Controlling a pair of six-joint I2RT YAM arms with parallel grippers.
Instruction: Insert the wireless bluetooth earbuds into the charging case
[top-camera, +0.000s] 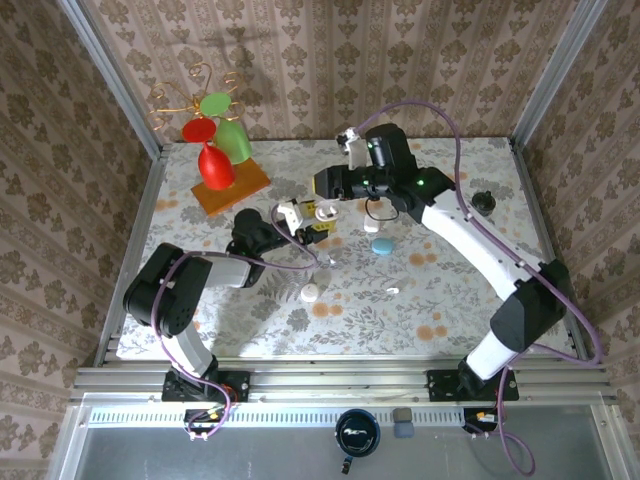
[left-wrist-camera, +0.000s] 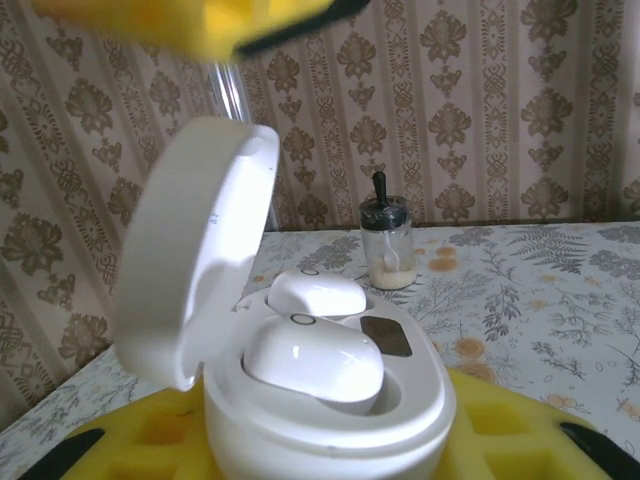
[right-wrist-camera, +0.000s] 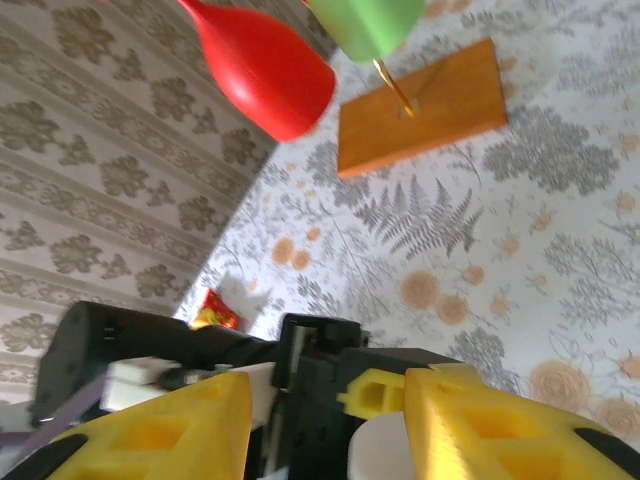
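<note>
The white charging case (left-wrist-camera: 330, 440) stands with its lid (left-wrist-camera: 190, 260) swung up to the left, and my left gripper (left-wrist-camera: 335, 455) is shut on its base between yellow fingers (left-wrist-camera: 520, 420). Two white earbuds (left-wrist-camera: 318, 292) (left-wrist-camera: 315, 360) lie in its wells, the near one sitting a little high. In the top view the case (top-camera: 325, 212) is held above mid-table by the left gripper (top-camera: 312, 224). My right gripper (top-camera: 322, 200) hovers just above it, a blurred yellow finger (left-wrist-camera: 200, 25) over the lid. Its jaws (right-wrist-camera: 330, 430) stand open with nothing between them.
A pale blue case (top-camera: 382, 246) lies on the floral table right of the grippers. A small white piece (top-camera: 311, 293) and a tiny white bit (top-camera: 392, 290) lie nearer the front. A wooden board (top-camera: 232, 185) with red and green ornaments stands back left; a small jar (left-wrist-camera: 388, 245) back right.
</note>
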